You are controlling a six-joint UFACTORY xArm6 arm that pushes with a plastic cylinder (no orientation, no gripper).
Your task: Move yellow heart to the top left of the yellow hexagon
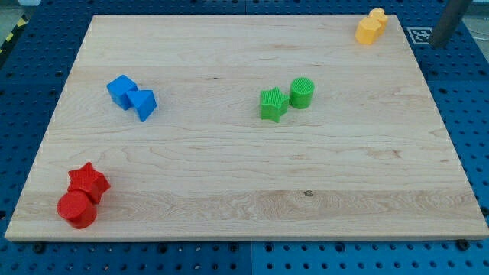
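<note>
Yellow pair: two yellow blocks are seen touching at the top right corner of the tabletop (244, 176), close to its top edge and its right edge.
Yellow heart: the upper, smaller-looking piece (377, 14) is taken, as a judgement only, to be the heart; the shapes are too small to be told apart with certainty.
Yellow hexagon: the lower, larger piece (367, 30) is taken to be the hexagon, lying just below and slightly to the view's left of the heart.
Rod: a dark shaft is seen at the view's top right, beyond the board's corner; my tip (437, 44) is judged to sit off the wood, well apart from the yellow pair and to their right.
Claw: none is fitted on this rig, so neither a released nor a clenched state can be reported; only pushing is possible.
Handling: the heart is judged light, rigid and easily slid on smooth wood; it is likely to spin if pressed off-centre.
Contact place: a flat or lobed flank on the heart's right side is judged best, so that it is driven leftward past the hexagon's top.
Risk: the hexagon may be dragged along, since the two are touching, and the board's edge is close.
Other blocks: blue pair (131, 96), green pair (286, 98) and red pair (82, 196) lie far away.
</note>
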